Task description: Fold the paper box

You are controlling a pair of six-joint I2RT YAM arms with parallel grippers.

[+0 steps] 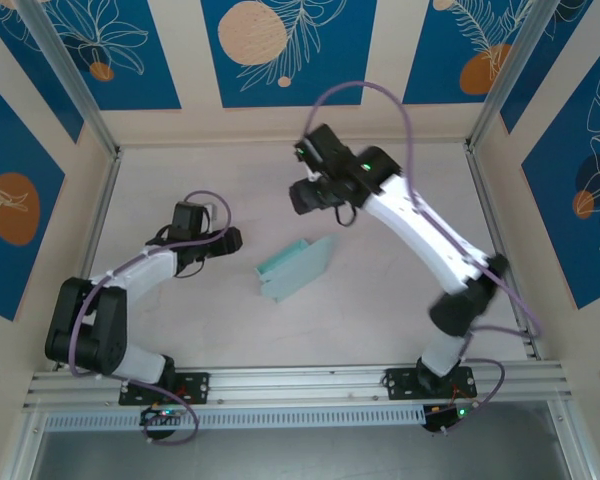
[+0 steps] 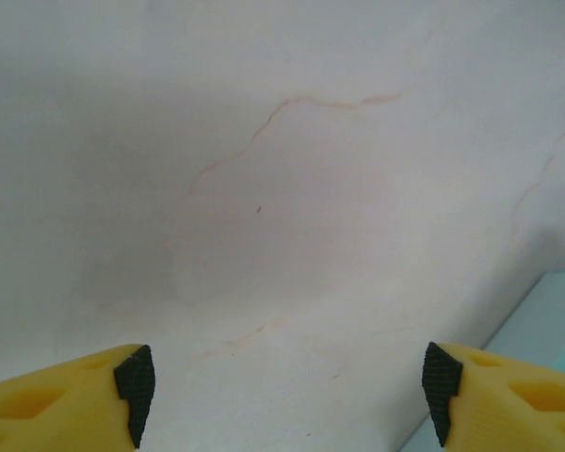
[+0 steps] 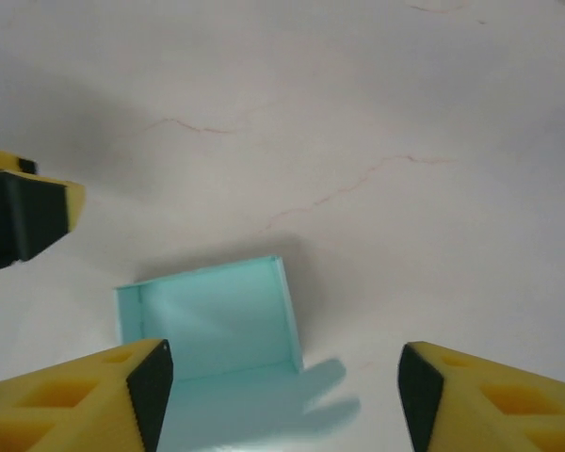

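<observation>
Pale marbled table [image 1: 180, 340], faintly veined in red, spreads out ahead of you, boxed in by blue panels [image 1: 110, 50] printed with orange discs and leaf outlines. Your left arm [image 1: 130, 275] reaches in from the left and your right arm [image 1: 420, 235] bends over from the right, both aimed at the middle of the surface.

Between them lies the paper box [image 1: 298, 267], free on the table and touched by neither gripper. From the right wrist it reads as partly formed: a shallow light-blue tray with low walls standing, and a loose flap [image 3: 264, 395] with rounded tabs standing upright on the near side.

Your left gripper [image 1: 230, 240] sits just beside the box's left end. Its jaws stand wide apart with nothing between the black pads [image 2: 135, 391], and a corner of the box shows at the lower right of that view. Your right gripper [image 1: 305, 195] hovers beyond the far edge, jaws likewise spread and empty.

You look to be between folds, with the body raised and the closing flap not yet turned. Next, I would judge, you need one gripper to steady a wall while the other folds that flap over. Thin card will likely slide or buckle, so press lightly.
</observation>
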